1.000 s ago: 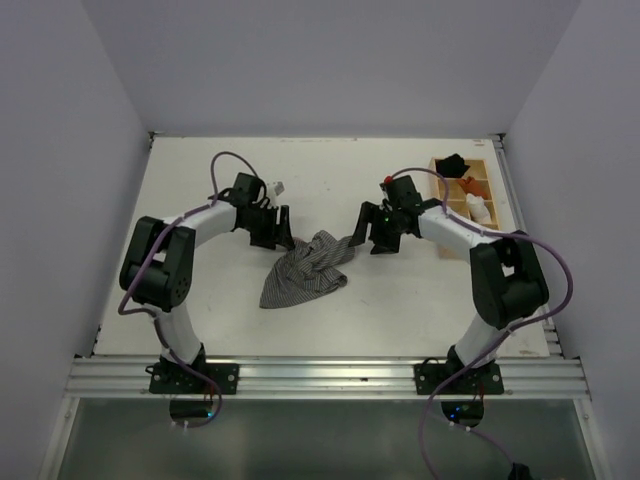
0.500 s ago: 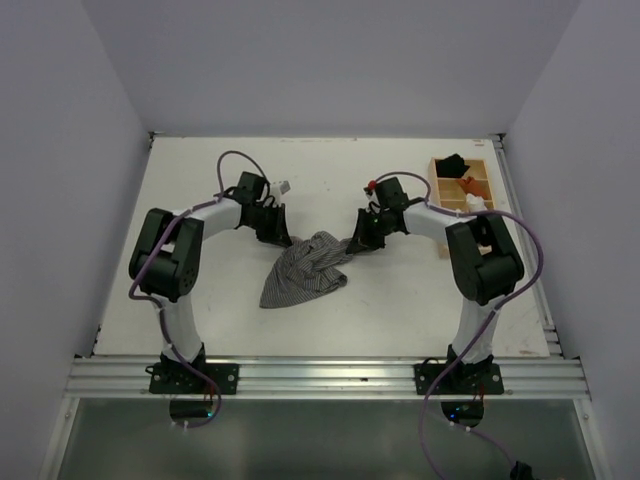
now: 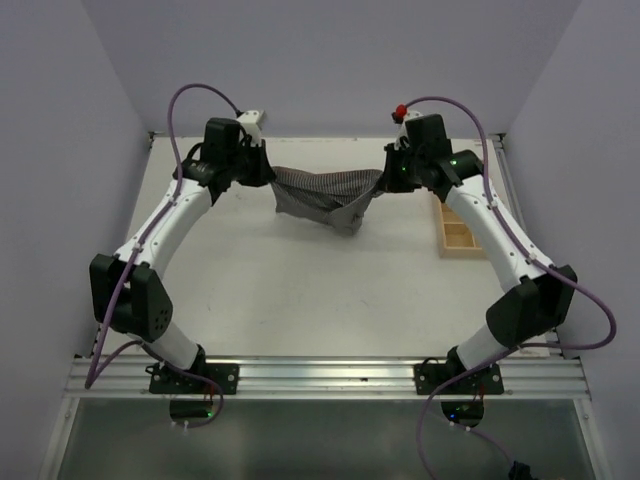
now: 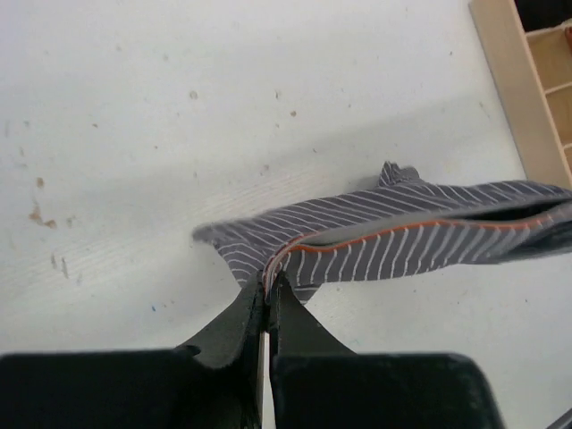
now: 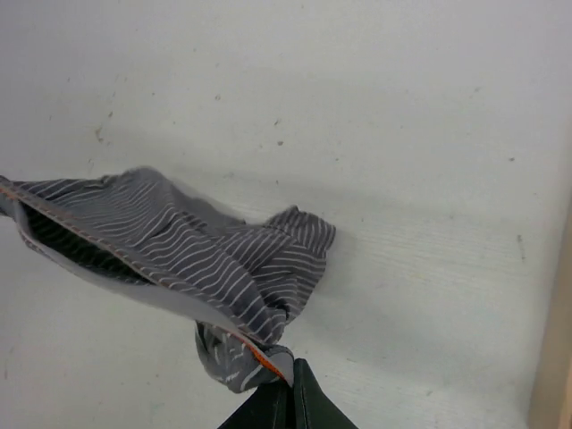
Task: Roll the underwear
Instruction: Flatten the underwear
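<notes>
The grey-and-white striped underwear (image 3: 325, 196) hangs stretched between both grippers above the far part of the table, its middle sagging. My left gripper (image 3: 270, 176) is shut on its left corner; in the left wrist view the waistband with orange trim (image 4: 420, 241) runs out from the closed left gripper (image 4: 267, 284). My right gripper (image 3: 388, 178) is shut on the right corner. The right wrist view shows the cloth (image 5: 197, 246) bunched at the pinched tips of the right gripper (image 5: 290, 386).
A wooden compartment box (image 3: 462, 238) stands at the right edge of the white table (image 3: 300, 290), partly hidden by my right arm; its corner (image 4: 518, 80) shows in the left wrist view. Purple walls close in the back and sides.
Both grippers closed on the underwear's corners where it lay crumpled mid-table, then lifted it up and toward the far side, pulling it apart into a stretched band.
</notes>
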